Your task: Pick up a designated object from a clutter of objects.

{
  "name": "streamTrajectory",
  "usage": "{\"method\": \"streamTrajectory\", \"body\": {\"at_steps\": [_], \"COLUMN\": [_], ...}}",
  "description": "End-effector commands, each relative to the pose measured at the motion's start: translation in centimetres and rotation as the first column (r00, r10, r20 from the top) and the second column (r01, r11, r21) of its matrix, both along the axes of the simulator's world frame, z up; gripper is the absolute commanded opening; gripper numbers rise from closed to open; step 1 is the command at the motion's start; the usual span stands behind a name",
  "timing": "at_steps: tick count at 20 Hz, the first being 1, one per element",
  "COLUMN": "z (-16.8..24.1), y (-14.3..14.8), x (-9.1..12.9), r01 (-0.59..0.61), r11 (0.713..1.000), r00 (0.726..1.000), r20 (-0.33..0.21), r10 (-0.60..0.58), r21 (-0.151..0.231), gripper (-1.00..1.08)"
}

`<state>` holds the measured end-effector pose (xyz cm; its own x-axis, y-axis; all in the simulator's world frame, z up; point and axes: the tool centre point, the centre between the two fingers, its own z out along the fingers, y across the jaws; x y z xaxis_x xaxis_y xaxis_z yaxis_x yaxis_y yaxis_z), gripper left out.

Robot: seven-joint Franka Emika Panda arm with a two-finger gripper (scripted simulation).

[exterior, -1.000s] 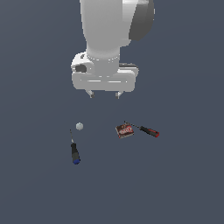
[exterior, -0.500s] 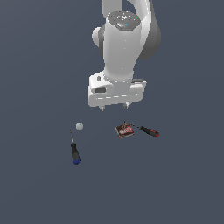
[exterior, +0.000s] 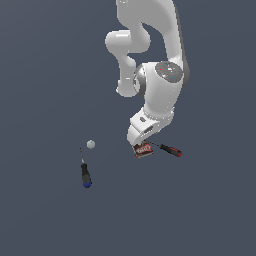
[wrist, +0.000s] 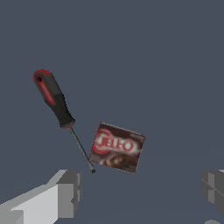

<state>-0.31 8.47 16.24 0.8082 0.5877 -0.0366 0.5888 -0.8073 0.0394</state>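
Down and toward the exterior view's right the gripper (wrist: pixel 140 192) has swung, now wide open and empty above the reddish-brown box (exterior: pixel 143 150); the red-handled screwdriver (exterior: pixel 167 149) lies just right of it.

A plain dark grey-blue surface (exterior: pixel 45 75) fills both views (uniform, featureless).

The slim screwdriver with the black-and-red handle (wrist: pixel 53 99) is black along its grip with red stripes and a red end, and its thin metal shaft is dark grey. The small flat reddish-brown box (wrist: pixel 117 148) carries a whitish band with red lettering, the little round ball (exterior: pixel 90 144) is pale grey-white, and the black screwdriver with the blue tip (exterior: pixel 85 174) is black-handled. The arm's pale grey hand (wrist: pixel 140 189) shows light grey fingers against the plain dark slate-blue surface (exterior: pixel 45 75).
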Motion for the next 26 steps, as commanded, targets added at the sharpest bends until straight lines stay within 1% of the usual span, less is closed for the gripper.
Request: {"method": "streamTrajectory", "body": {"at_steps": [1, 4, 8, 12, 15, 18, 22, 26], "z": [-2.3, -4.7, -7.1, -8.7, -9.4, -9.7, -9.8, -10.7], "y": [2.0, 4.1, 6.3, 7.8, 8.5, 8.8, 8.7, 8.7], "x": [-0.6, -1.4, -2.5, -3.3, -3.8, -4.0, -4.0, -4.0], "r01": [-0.111, -0.223, -0.337, -0.413, -0.447, -0.462, -0.457, -0.459], "r11": [0.994, 0.975, 0.941, 0.91, 0.893, 0.885, 0.888, 0.887], "r00": [0.994, 0.975, 0.941, 0.911, 0.894, 0.887, 0.889, 0.888], "r20": [-0.001, -0.002, 0.0, 0.003, 0.005, 0.006, 0.005, 0.005], "r10": [0.111, 0.223, 0.337, 0.413, 0.447, 0.462, 0.458, 0.459], "r21": [0.008, 0.018, 0.033, 0.045, 0.05, 0.053, 0.053, 0.053], "gripper": [1.0, 1.0, 1.0, 1.0, 1.0, 1.0, 1.0, 1.0]}}
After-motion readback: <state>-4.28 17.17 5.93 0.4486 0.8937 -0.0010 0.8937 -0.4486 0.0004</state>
